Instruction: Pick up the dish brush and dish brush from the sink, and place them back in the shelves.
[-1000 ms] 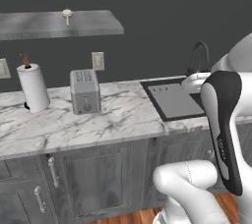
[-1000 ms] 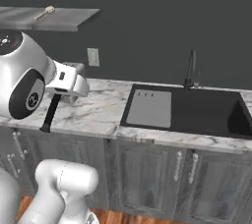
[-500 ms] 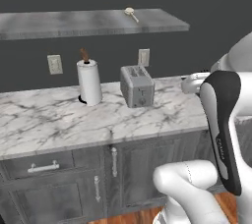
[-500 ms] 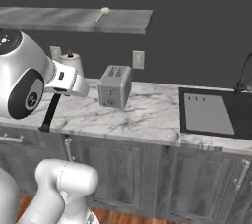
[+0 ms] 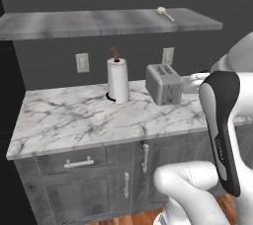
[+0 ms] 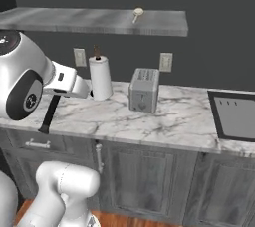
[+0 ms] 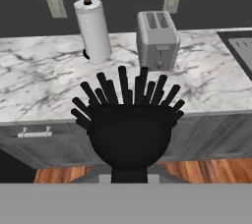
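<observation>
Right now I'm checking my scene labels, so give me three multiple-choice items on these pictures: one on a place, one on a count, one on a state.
1. Where does the pale dish brush lie?
A. on the wall shelf
B. on the countertop
C. inside the toaster

2. How many wall outlets show above the countertop?
A. one
B. two
C. four

3. What is the state of the black dish brush?
A. lying on the floor
B. standing by the paper towel roll
C. held in the shut fingers, bristles up

Answers:
1 A, it rests on the slab near its right end.
2 B, one outlet left of the paper towel roll, one outlet behind the toaster.
3 C, the hand view shows it rising right at the hand.
</observation>
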You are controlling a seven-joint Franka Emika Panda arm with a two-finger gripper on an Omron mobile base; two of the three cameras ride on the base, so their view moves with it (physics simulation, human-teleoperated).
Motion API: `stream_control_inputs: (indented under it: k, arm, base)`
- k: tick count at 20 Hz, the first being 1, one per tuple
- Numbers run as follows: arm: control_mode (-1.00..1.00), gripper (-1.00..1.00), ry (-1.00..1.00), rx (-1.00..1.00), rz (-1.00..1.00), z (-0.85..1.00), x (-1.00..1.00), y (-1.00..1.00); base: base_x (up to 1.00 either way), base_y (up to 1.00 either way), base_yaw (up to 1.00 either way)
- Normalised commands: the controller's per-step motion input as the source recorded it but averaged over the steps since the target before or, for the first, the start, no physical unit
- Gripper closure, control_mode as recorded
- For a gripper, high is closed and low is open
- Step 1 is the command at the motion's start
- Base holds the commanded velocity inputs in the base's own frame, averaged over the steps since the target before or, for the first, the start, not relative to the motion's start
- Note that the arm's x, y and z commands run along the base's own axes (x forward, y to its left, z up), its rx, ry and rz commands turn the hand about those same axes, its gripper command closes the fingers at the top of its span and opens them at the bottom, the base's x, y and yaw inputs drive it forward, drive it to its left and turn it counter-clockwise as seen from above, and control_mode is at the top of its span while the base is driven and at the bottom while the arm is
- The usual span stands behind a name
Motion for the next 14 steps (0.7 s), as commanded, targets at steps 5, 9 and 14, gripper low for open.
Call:
stream_control_inputs:
  k: [5,9,14]
  arm:
    - [1.00,1.00,0.00,0.00,0.00,0.00,0.00,0.00]
    - [1.00,1.00,0.00,0.00,0.00,0.00,0.00,0.00]
    - [1.00,1.00,0.00,0.00,0.00,0.00,0.00,0.00]
  base:
    - [0.36,0.33,0.01]
    - [0.48,0.17,0.04]
    - [0.53,0.03,0.03]
